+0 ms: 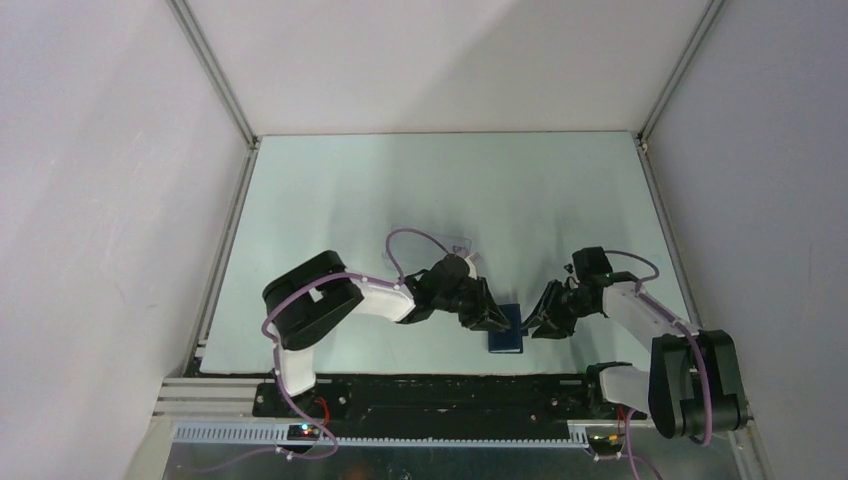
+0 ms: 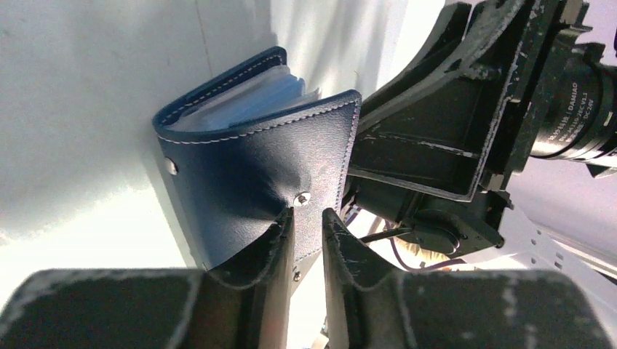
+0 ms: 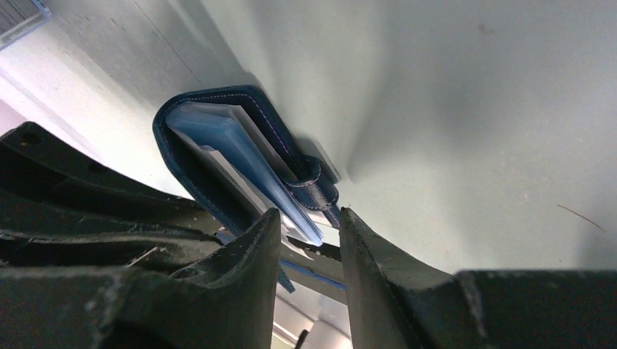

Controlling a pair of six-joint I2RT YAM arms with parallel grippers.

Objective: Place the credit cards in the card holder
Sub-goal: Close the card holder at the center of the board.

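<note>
Top external view: the left arm reaches in from the left, and the left gripper [image 1: 495, 320] sits at the left edge of the card holder [image 1: 507, 340]. The card holder is on the table [image 1: 350, 200] near its front edge, between the two arms. Just beyond the left wrist, a faint see-through outline lies flat on the table, probably a clear plastic tray, well apart from the holder. The right gripper [image 1: 535, 325] meets the holder from its right side.

The left wrist view shows the navy holder partly spread, with pale blue sleeves between its covers. The left fingers [image 2: 273, 247] straddle the lower edge of the front flap beside the snap, with a narrow gap between them. It cannot be told whether they actually pinch the flap.

In the right wrist view, the right fingers [image 3: 255, 254] stand a little apart at the holder's open edge, just below its small strap tab. The sleeve tips reach into the gap. Whether this claw grips anything cannot be told.
</note>
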